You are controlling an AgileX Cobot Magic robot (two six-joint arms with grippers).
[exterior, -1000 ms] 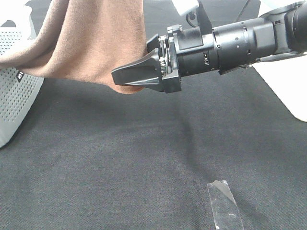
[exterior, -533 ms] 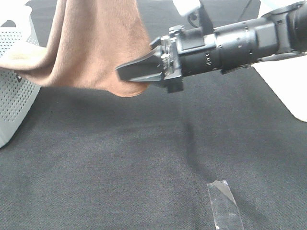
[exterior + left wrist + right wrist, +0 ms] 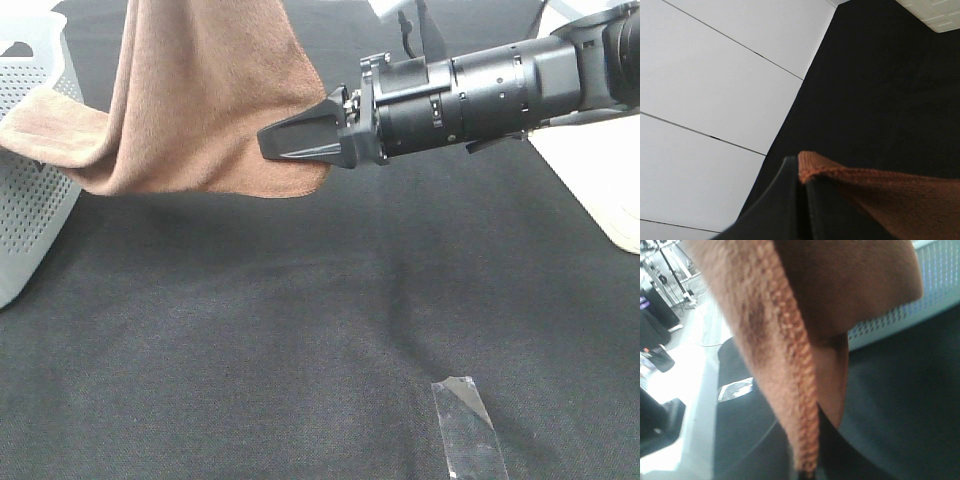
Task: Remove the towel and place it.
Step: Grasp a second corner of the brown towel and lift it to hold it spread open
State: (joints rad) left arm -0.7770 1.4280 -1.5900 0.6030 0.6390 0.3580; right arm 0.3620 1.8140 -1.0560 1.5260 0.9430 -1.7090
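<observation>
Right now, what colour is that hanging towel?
The towel is plain brown, with no pattern; the exterior high view shows it best.

The brown terry towel (image 3: pixel 200 100) hangs over the black table cloth (image 3: pixel 250 330), its left end in front of the white perforated basket (image 3: pixel 25 205).

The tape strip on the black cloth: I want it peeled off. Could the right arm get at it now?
Probably not yet. Nothing lies between the right gripper and the tape strip, but that gripper is shut on the towel and would have to release it first.
</observation>
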